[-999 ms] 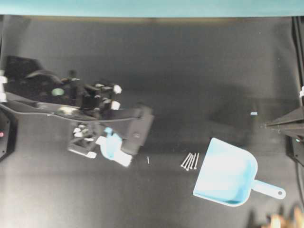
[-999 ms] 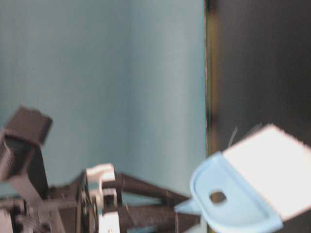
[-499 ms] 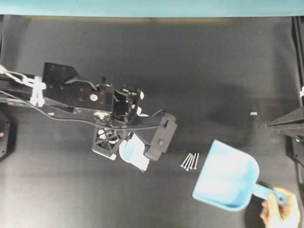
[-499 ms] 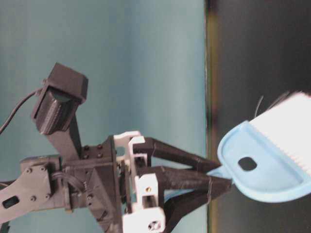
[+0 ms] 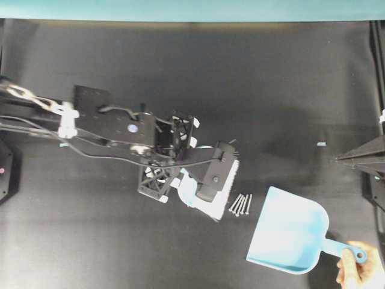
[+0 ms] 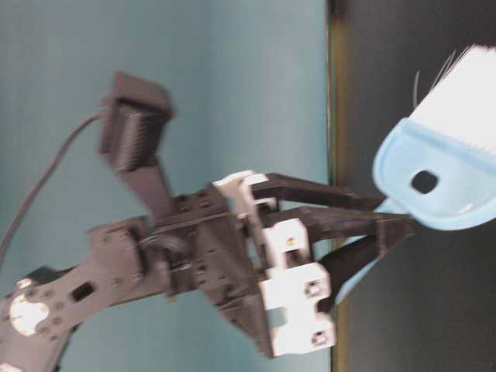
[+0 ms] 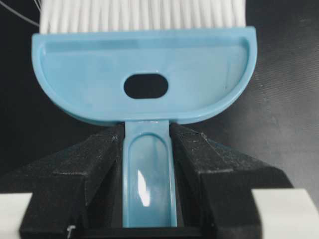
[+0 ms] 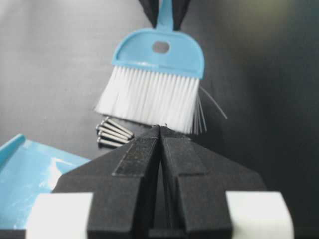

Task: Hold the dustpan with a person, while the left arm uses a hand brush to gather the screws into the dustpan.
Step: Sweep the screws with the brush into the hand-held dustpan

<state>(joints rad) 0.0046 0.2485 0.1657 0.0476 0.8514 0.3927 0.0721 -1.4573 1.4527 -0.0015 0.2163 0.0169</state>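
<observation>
Screws [image 5: 240,204]: five counted in the overhead view, lying side by side in one cluster just left of the dustpan's open edge; no stray screw shows apart from this cluster. Dustpan [image 5: 289,236]: one. Hand brush [image 5: 212,191]: one, just left of the screws. Person's hand [image 5: 361,272]: one, at the dustpan's handle end. Robot arms: two, the left arm [image 5: 114,129] and the right gripper [image 5: 337,159], well above the dustpan.

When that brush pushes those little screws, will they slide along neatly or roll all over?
The screws are thin, round and lie side by side, so they will probably roll and scatter somewhat. The hand brush has long, soft-looking bristles that may bend over them. The dustpan waits close by.
</observation>
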